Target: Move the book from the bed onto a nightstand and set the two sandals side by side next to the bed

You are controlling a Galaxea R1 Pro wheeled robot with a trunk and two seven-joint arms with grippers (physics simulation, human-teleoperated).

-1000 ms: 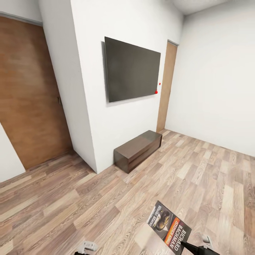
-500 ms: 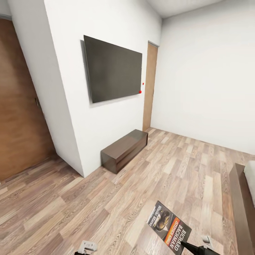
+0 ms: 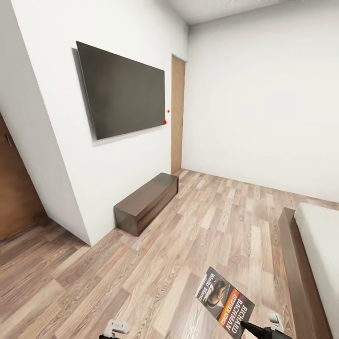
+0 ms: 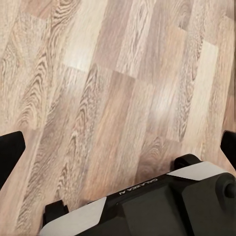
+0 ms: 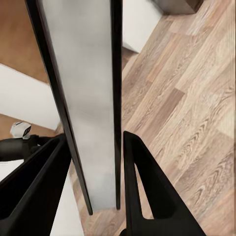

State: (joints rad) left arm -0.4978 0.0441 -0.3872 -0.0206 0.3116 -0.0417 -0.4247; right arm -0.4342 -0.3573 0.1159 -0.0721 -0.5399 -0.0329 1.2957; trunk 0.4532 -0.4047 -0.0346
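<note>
Dark grey paperback book (image 3: pixel 225 302) with an orange band, lettered "Richard Bachman", was clamped edge-on between the right gripper's (image 5: pixel 93 162) black fingers (image 5: pixel 145 182) above the light wood-plank floor (image 3: pixel 188 235). The left gripper (image 4: pixel 118 147) was spread wide, holding nothing. The head view showed the wall-mounted black screen (image 3: pixel 122 96), the long low dark-brown cabinet (image 3: pixel 147 202) beneath it, and the bed's dark brown frame (image 3: pixel 299 268) and light grey mattress (image 3: pixel 325 240).
</note>
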